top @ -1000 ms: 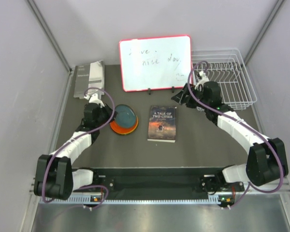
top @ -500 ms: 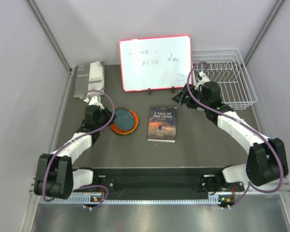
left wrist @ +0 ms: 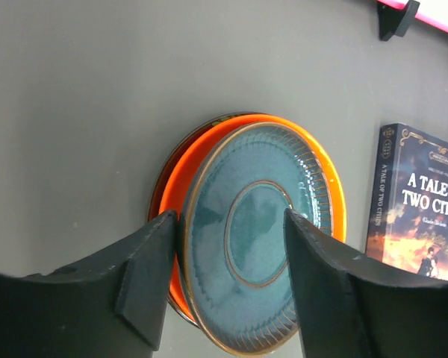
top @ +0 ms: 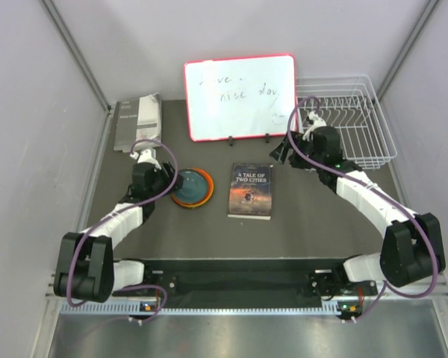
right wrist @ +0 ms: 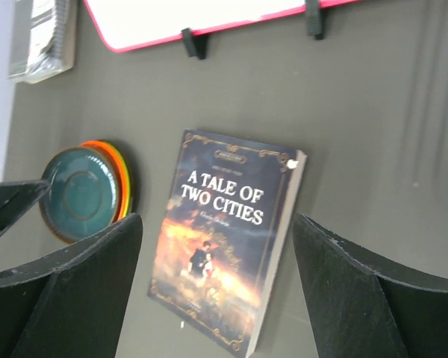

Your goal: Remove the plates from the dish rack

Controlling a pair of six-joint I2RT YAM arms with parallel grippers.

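Glossy glazed plates on a matt dark table

The teal plate (left wrist: 257,239), low in the left wrist view, has a shiny glaze with fine ribs round its rim. The orange plate (left wrist: 175,194) under it is smooth and glossy. The table (top: 306,216) is a matt, even dark grey. The left gripper (left wrist: 231,280) has fingers (left wrist: 145,287) of dull black plastic. The book (right wrist: 224,261) has a paper cover with a soft sheen. Top centre, the whiteboard (top: 239,95) is smooth glossy white, and upper right the rack (top: 358,119) is white-coated wire.
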